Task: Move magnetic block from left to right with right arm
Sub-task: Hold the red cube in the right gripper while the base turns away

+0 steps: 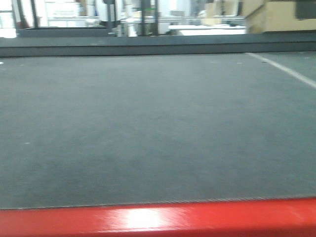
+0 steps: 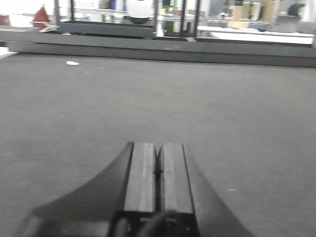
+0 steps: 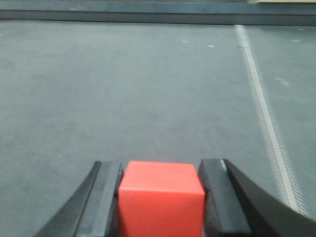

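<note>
Grey matting (image 1: 148, 128) is shown filling the front view, bordered by a red strip (image 1: 158, 219) along the near edge, with cardboard boxes (image 1: 279, 15) seen at far right. From the left wrist, the left gripper (image 2: 158, 165) is seen closed, its fingers pressed flat together. From the right wrist, the magnetic block (image 3: 161, 205) is seen clamped between the fingers of the right gripper (image 3: 161, 170), left of a white line (image 3: 261, 108).

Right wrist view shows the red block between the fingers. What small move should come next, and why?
Probably a short carry to the right, holding the grip. The right gripper has its fingers against both sides of the magnetic block, and the mat runs on toward the white line. Whether the block is lifted cannot be told.
</note>
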Robot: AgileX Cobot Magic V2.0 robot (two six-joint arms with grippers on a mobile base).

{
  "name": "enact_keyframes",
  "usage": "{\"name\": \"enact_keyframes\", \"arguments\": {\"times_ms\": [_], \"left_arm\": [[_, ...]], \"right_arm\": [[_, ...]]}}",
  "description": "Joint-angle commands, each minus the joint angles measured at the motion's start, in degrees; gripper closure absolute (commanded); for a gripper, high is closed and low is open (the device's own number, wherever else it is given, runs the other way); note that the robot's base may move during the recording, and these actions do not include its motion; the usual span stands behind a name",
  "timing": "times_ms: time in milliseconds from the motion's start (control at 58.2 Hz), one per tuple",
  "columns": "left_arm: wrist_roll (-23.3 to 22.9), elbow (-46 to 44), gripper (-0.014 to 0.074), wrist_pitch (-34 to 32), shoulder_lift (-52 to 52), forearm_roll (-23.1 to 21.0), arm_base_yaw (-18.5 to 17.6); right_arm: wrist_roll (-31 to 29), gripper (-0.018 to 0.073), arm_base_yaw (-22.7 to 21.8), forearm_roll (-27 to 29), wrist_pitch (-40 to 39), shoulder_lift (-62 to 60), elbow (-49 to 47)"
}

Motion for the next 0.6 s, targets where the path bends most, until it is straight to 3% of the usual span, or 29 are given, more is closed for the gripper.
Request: {"name": "enact_keyframes", "arguments": {"times_ms": [0, 584], "left_arm": [[-0.3, 0.3, 0.0722, -4.8, -0.7, -0.3, -0.3], [-0.3, 0.3, 0.0722, -4.8, -0.7, -0.3, -0.3]], "right_arm": [[-0.5, 0.033, -0.2, -1.1, -5.3, 0.6, -1.4], [-0.5, 0.033, -0.2, -1.1, -5.3, 0.6, -1.4]]}}
